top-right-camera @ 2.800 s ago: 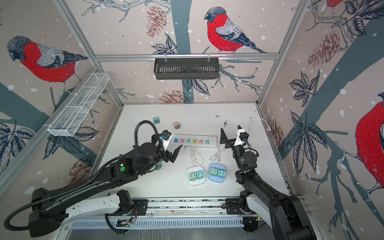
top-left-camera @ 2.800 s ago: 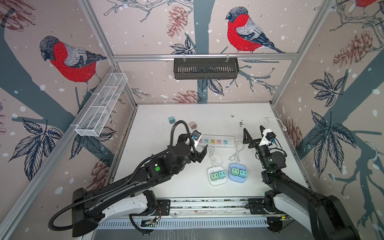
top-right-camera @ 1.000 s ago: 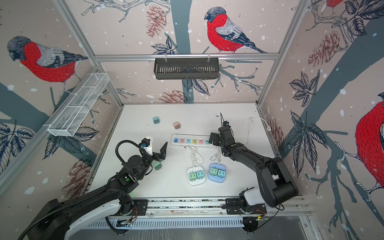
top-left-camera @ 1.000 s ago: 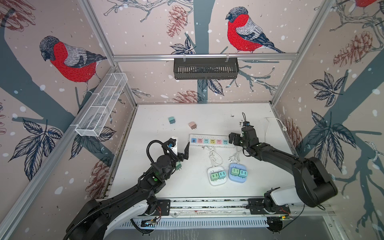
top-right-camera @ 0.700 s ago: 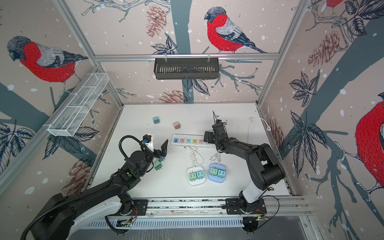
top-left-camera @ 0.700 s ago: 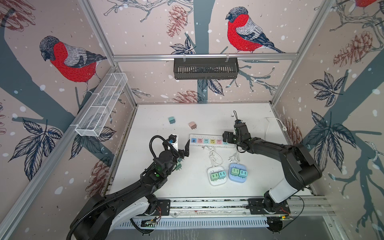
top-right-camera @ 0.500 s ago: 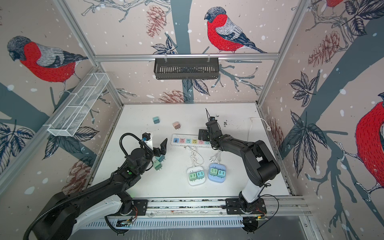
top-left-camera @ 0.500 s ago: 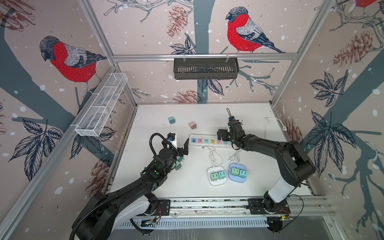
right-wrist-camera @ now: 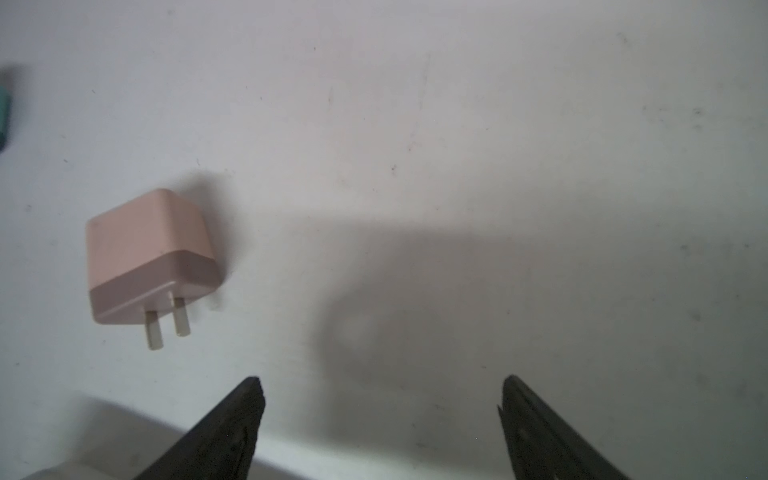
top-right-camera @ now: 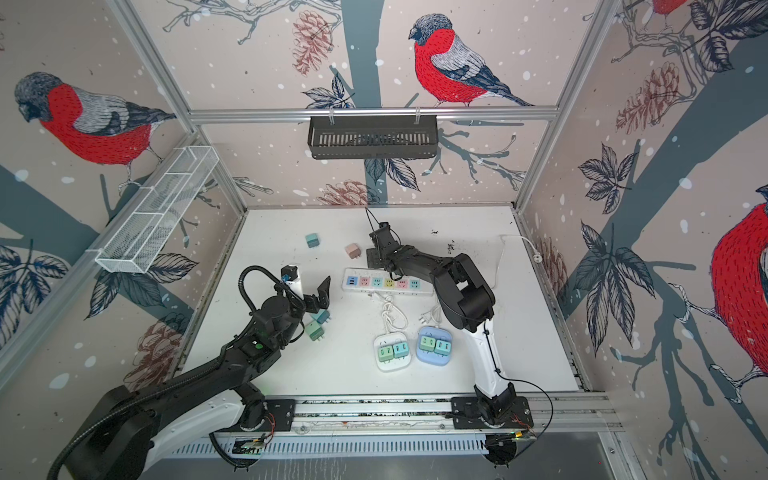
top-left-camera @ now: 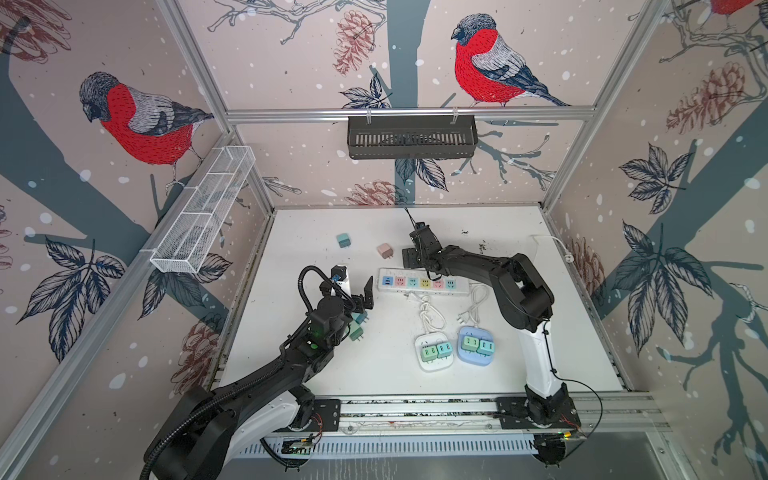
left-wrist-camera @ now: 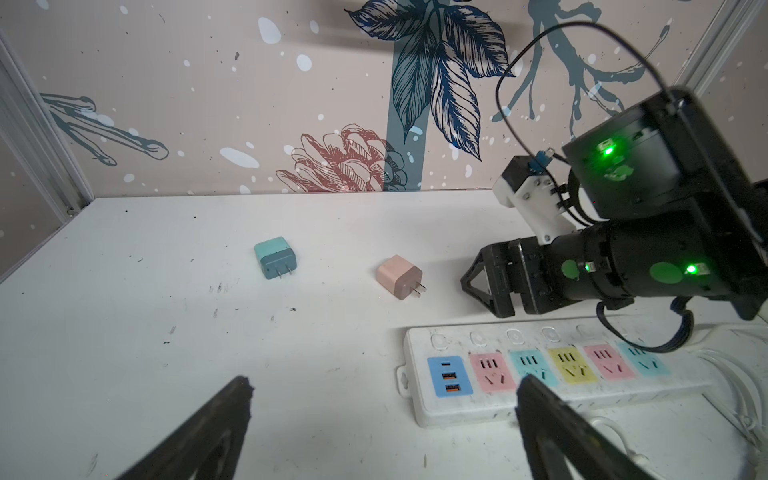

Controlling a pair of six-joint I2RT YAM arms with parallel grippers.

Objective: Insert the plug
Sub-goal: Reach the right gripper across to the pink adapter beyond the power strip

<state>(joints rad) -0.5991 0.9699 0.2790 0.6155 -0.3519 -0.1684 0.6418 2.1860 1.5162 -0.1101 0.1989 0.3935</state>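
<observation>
The left gripper (left-wrist-camera: 386, 384) hung wide open, empty. The pink plug (top-left-camera: 385, 250) lay on the table (top-left-camera: 498, 365) beyond the power strip (top-left-camera: 424, 284). Beside it the right gripper (right-wrist-camera: 380, 384), spread and empty, likely needed centring over its flat sides, prongs clear.

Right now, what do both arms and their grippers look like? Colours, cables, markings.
Both arms: black links, white segment near the base. Left arm carries a black corrugated hose; right arm a thin black cable, green round stickers and green lights. Left gripper and right gripper: matte black, pointed triangular fingers.
</observation>
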